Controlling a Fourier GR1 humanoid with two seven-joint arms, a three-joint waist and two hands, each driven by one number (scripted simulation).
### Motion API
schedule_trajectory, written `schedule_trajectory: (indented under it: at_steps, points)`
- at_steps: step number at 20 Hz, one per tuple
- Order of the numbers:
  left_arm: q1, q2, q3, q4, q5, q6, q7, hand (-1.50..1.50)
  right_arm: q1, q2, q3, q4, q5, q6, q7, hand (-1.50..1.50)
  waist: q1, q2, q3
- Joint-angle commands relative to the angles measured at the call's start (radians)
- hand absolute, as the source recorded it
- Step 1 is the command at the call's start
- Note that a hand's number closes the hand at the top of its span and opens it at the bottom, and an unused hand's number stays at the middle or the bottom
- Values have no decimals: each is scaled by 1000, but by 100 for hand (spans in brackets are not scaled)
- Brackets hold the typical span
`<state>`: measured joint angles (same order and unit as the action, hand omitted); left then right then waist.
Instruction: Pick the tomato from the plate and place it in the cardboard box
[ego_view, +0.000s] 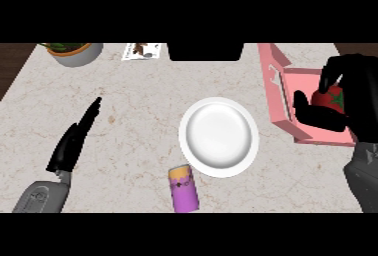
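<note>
One red tomato (328, 98), and it's in the right hand (360, 95) – black fingers curled over the top of it, thumb hooked underneath, so only a slice of red shows between them. Its green stem cap sits on the side nearer the palm, toward the view's right. The fruit looks round; with so much of it hidden, I can't call a long axis.

It sits over the open inside of the pink cardboard box (310, 136) at the counter's right edge. Whether it touches the box floor, I cannot tell. The box's flap stands along its left side.

Left of the box, well apart from the tomato, lies the white plate (219, 135), mid-counter. Just below the plate a purple canister (184, 190) lies on its side, yellow end toward the plate.

Far left, the left hand (74, 140) – fingers straight and pressed together, pointing up the counter, holding nothing.

The counter (133, 95) is pale marbled stone. At its far edge: a grey plant pot (74, 55) at the left corner, a small printed card (142, 51), and a dark block (205, 51) at the centre.
</note>
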<state>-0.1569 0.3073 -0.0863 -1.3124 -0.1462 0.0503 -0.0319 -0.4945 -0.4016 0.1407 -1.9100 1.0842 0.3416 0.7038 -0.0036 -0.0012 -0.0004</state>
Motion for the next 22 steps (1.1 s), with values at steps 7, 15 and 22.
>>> schedule_trajectory:
  at_steps: [7, 15, 22]
  points:
    - [-8, -36, 12, 15, -19, -13, -13, 0, 22, -144, -268, 272, -72, -63, -224, 150, 7, 4, 1]
    - [-14, -25, 19, 4, -27, -34, -7, 0, -37, -131, -337, 613, -164, 8, -286, 150, 25, 8, 1]
    - [56, -41, 10, -46, -30, -40, -25, 0, -83, -79, -370, 832, -234, -147, -535, -150, 29, 6, 2]
